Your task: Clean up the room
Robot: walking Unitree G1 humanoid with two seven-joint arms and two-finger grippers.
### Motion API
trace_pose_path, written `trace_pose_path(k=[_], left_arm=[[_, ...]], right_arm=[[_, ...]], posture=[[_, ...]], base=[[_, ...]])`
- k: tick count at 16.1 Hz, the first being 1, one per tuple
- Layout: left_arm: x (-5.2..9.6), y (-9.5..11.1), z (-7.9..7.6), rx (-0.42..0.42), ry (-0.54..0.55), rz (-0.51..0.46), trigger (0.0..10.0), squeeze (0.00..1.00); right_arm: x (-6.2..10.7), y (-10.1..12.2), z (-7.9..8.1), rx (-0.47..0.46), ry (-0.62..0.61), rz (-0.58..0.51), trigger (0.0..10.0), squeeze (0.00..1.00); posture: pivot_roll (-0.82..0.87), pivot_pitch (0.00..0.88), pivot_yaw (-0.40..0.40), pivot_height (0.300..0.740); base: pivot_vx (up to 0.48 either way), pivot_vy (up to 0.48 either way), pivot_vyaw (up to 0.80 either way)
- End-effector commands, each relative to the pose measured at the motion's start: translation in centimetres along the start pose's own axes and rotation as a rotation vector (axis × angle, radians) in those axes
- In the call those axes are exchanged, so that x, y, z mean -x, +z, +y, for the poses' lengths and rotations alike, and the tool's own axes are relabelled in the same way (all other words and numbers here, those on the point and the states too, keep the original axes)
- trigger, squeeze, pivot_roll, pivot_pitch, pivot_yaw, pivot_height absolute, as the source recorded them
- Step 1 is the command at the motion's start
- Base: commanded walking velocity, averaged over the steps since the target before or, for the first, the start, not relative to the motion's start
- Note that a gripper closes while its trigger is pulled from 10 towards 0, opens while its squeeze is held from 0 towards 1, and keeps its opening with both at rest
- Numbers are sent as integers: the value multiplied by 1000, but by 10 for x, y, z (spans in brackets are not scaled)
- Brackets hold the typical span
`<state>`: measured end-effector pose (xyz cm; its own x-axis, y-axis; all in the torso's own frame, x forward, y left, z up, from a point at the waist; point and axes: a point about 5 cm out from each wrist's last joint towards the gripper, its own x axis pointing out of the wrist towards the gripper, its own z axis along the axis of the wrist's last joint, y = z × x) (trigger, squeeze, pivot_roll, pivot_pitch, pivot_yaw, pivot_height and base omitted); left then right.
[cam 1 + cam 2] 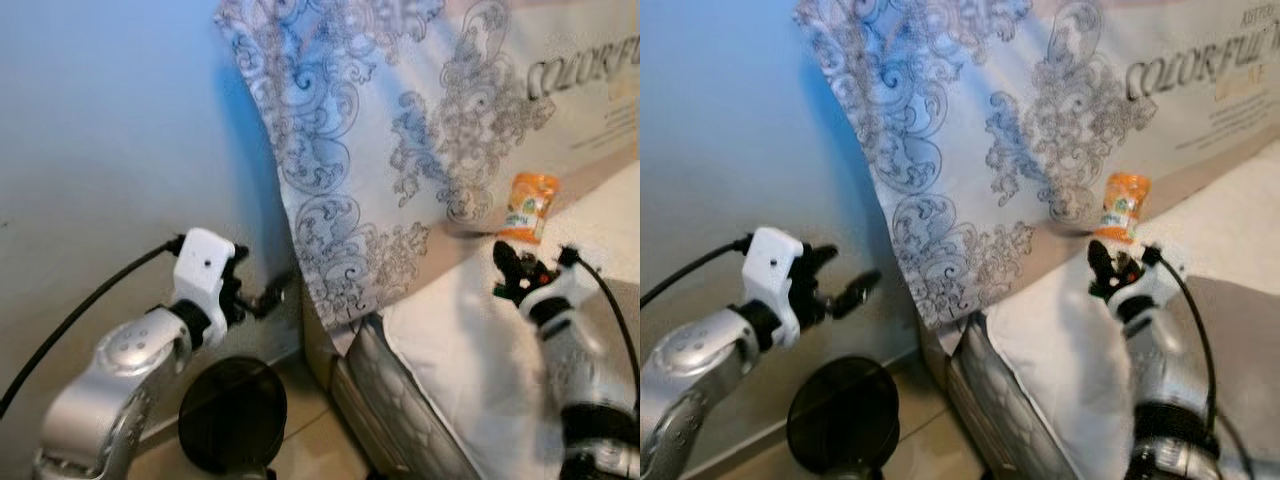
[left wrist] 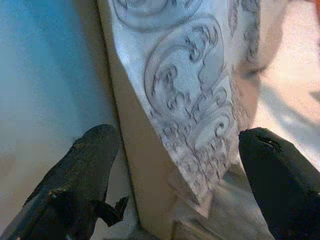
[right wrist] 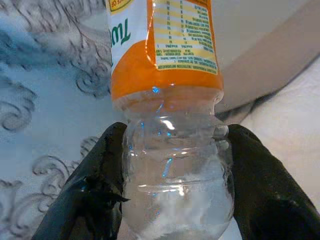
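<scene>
A pale blue wall fills the left, and beside it a patterned cloth hangs down over the end of a bed with a white cover. On the floor below sits a round dark bin. The left gripper is raised near the cloth's lower edge, jaws spread wide and empty. The right gripper is over the bed, jaws closed on the clear end of a plastic bottle with an orange label.

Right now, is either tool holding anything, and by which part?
The right tool grips the plastic bottle at its clear part, beside the orange label, a finger on each side. The left tool is open, holding nothing, near the patterned fabric.
</scene>
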<state>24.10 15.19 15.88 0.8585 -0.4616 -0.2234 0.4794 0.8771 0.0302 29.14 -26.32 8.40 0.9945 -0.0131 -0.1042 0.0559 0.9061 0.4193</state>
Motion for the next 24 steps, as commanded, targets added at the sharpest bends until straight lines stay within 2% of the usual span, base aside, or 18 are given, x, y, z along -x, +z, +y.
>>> trace_pose_path(k=[1, 2, 4, 5, 6, 9, 14, 16, 21, 24], left_arm=[[-1, 0, 4, -17, 58, -12, 10000, 0], [-3, -2, 5, -8, 111, -20, 10000, 0], [-2, -7, 3, 9, 174, -22, 10000, 0], [-2, -7, 2, 6, 181, -22, 10000, 0], [-2, -10, 2, 23, 207, -27, 10000, 0], [-2, -13, 1, 28, 230, -32, 10000, 0], [1, -15, 5, 23, 277, -42, 10000, 0], [1, -13, 7, 2, 299, -56, 10000, 0], [2, -11, 8, -26, 303, -70, 10000, 0], [2, -10, 10, -49, 299, -64, 10000, 0]], right_arm=[[4, 15, 13, 0, 47, -82, 10000, 0], [13, 11, 27, -19, 82, -110, 10000, 0], [34, -3, 53, -25, 181, -67, 10000, 0], [38, -4, 57, -27, 191, -64, 10000, 0], [50, -11, 66, -16, 203, -43, 10000, 0], [63, -16, 77, 22, 213, -9, 10000, 0], [67, -17, 91, 126, 321, 63, 10000, 0], [67, -26, 94, 186, 383, 162, 10000, 0], [66, -41, 90, 269, 445, 278, 10000, 0], [54, -42, 86, 310, 449, 304, 10000, 0]], posture=[[5, 0, 6, 740], [2, 0, 7, 740], [-2, 0, 10, 740], [-2, 0, 10, 740], [-8, 0, 8, 740], [-11, 0, 3, 740], [2, 0, -9, 740], [16, 0, -15, 740], [43, 0, -18, 740], [56, 0, -20, 740]], base=[[0, 0, 0], [0, 0, 0], [0, 0, 0], [0, 0, 0], [0, 0, 0], [-370, 0, 0], [-151, 0, 0], [0, 0, 0], [0, 0, 0], [80, 0, 350]])
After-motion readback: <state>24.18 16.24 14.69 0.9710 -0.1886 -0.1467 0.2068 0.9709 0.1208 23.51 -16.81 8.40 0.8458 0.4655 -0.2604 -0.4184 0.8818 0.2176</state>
